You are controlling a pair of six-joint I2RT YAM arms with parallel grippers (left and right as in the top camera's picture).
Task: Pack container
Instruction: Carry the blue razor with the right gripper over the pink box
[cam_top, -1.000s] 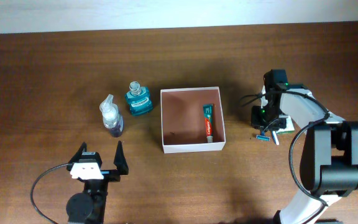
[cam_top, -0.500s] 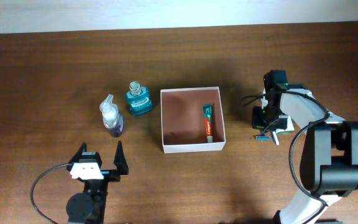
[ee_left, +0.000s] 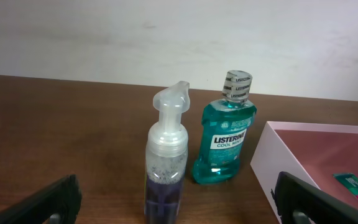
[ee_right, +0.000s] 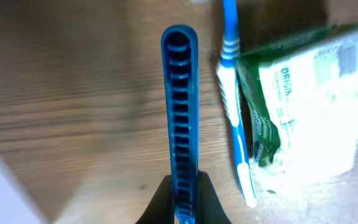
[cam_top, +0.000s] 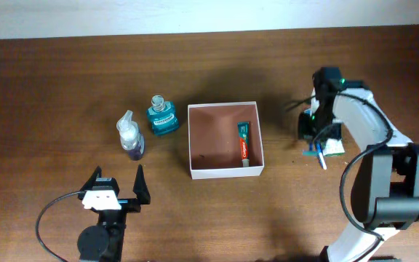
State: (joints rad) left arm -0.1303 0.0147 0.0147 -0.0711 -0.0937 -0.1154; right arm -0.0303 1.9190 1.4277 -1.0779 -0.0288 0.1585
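Pinching hard, my right gripper (ee_right: 180, 195) is closing its jaws all the way on the near end of a blue ribbed handle (ee_right: 179, 106), which is sticking out long ahead of the fingertips; I cannot tell whether it is clear of the table (cam_top: 49, 87) yet. Holding it so close to the end is risking a swing or a slip, I am judging, since most of its length is hanging unsupported. Just beside it a blue-and-white toothbrush (ee_right: 232, 93) is lying, itself against a green-and-white packet (ee_right: 309, 106), so any sideways drift while I am rising could be dragging both along or knocking them askew. Farther off, well apart to my left, the container (cam_top: 224, 105) is sitting open in the middle of the table with a toothpaste tube (cam_top: 244, 142) lying along its right side; a low carry could be catching the handle's free end on the near white wall. Beyond that, the Listerine bottle (cam_top: 162, 116) and the foam pump bottle (cam_top: 130, 140) are standing upright, and my left gripper (cam_top: 118, 175) is waiting near them, spread wide and holding nothing.
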